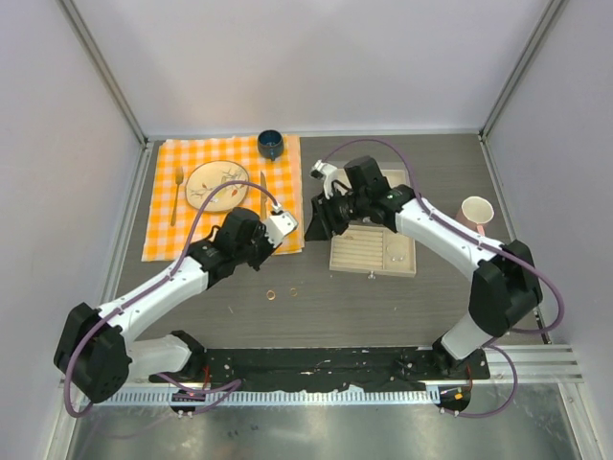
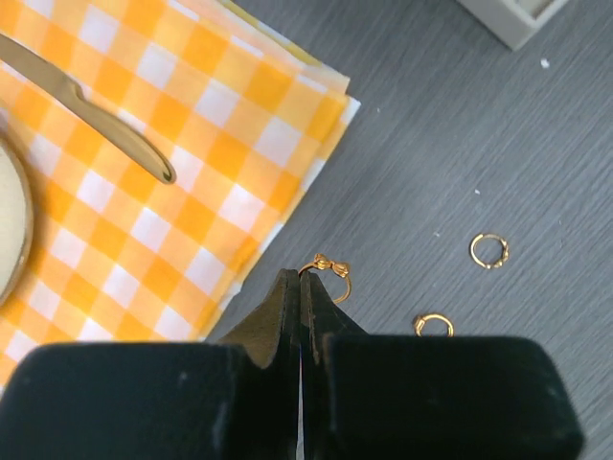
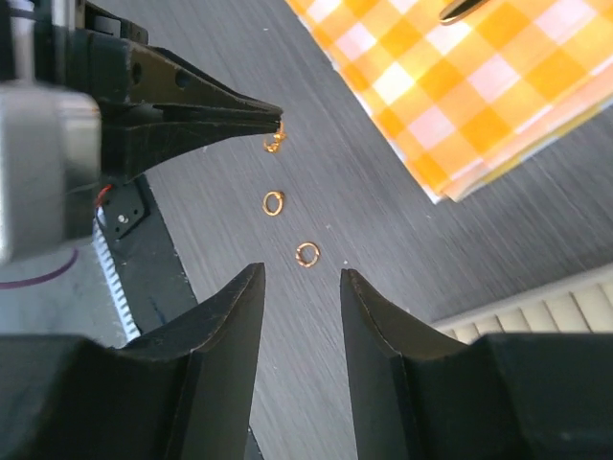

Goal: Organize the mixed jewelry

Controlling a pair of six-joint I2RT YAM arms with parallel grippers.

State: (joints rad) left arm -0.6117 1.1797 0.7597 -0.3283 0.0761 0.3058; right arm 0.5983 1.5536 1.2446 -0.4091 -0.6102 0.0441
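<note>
Left gripper (image 2: 300, 280) pinches gold bow ring (image 2: 324, 264); right gripper (image 3: 302, 276) stands parted, empty.

Open strip of bare grey tabletop (image 1: 326, 311) between the checked cloth (image 1: 163, 240) and the beige tray (image 1: 374, 259); in front of the cloth, a loose gold ring (image 3: 274, 202) and a second gold ring (image 3: 306, 253), close together but not touching. Blocked at the cloth's corner by the left gripper (image 2: 302, 280), pinched tight on a bow-topped ring (image 2: 326, 267). Faced from the tray side by the right gripper (image 3: 302, 273), jaws parted. Beyond the tray, room up to a pink cup (image 1: 477, 211).
</note>
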